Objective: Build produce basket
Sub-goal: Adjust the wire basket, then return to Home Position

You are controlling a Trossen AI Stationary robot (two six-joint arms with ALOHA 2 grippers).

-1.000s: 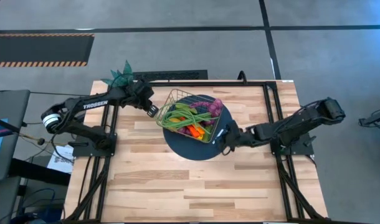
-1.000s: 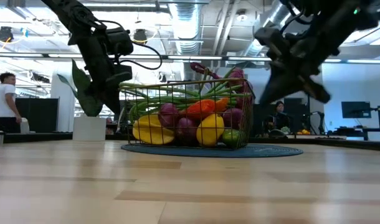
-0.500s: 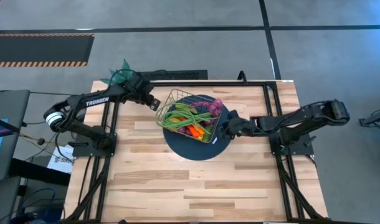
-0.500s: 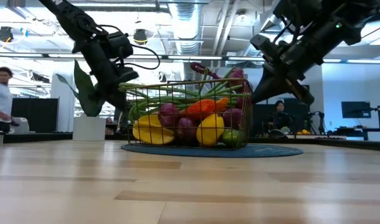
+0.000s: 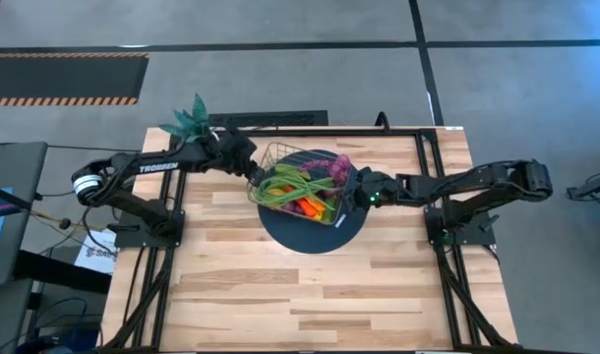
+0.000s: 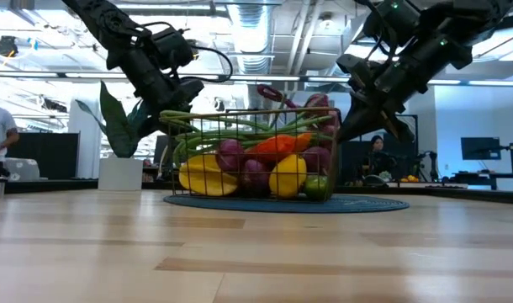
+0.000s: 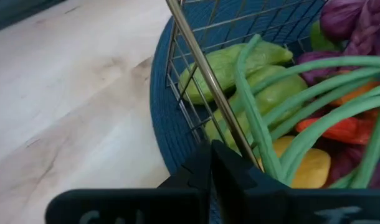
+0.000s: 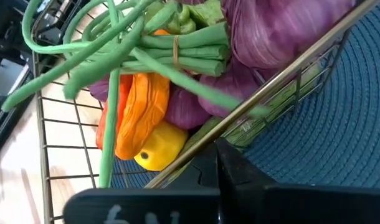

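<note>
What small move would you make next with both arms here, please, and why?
Probably lift together, slowly and level: the left pincer and right pincer are each shut at a rim of the full basket, which sits on the mat.

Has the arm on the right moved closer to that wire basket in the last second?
Yes. In the high view the right gripper has slid up the picture across the blue mat and now sits at the basket, its fingers shut at the wire rim.

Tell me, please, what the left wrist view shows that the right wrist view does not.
Only the left wrist view shows the pale green fruits. Only the right wrist view shows the lemon and the band tying the green beans. Both show the basket rim at that gripper's fingertips, over the blue mat.
</note>
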